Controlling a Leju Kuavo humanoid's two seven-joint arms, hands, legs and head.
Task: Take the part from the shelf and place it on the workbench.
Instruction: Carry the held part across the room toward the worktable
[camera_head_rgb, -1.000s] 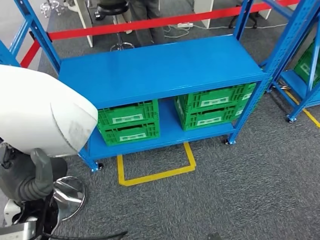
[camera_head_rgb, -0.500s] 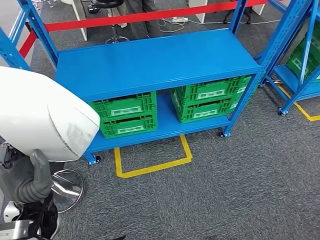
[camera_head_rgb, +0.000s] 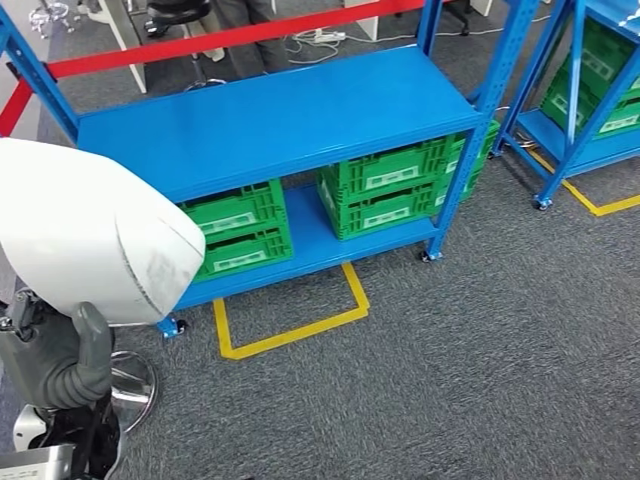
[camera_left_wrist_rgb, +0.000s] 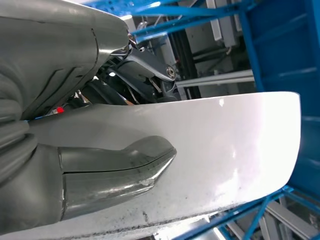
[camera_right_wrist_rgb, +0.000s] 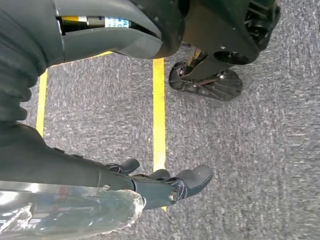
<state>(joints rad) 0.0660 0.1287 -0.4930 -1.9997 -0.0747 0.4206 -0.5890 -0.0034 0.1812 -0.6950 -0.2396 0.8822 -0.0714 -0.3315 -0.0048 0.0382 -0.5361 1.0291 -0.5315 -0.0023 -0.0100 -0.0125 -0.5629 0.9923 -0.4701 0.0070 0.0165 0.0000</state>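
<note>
A large white curved part (camera_head_rgb: 83, 230) fills the left side of the head view. My left hand (camera_head_rgb: 56, 355) grips it from below, in front of the shelf. Up close in the left wrist view, the grey thumb (camera_left_wrist_rgb: 113, 170) presses flat on the part's white surface (camera_left_wrist_rgb: 226, 145), with darker fingers behind it. My right hand (camera_right_wrist_rgb: 166, 182) hangs over the grey carpet with its fingers stretched out and nothing in them. The blue shelf (camera_head_rgb: 264, 120) ahead has a bare top board.
Green crates (camera_head_rgb: 238, 235) (camera_head_rgb: 385, 185) stand on the shelf's lower board. A yellow tape rectangle (camera_head_rgb: 287, 335) marks the carpet before it. A second blue rack (camera_head_rgb: 573, 80) holds more crates at the right. A red barrier (camera_head_rgb: 189, 42) and a person's legs (camera_head_rgb: 241, 30) are behind. A chrome stool base (camera_head_rgb: 136, 385) lies beside my left hand.
The whole picture has shifted left, so the camera has turned right; more of the second rack shows. The white part stays in my left hand.
</note>
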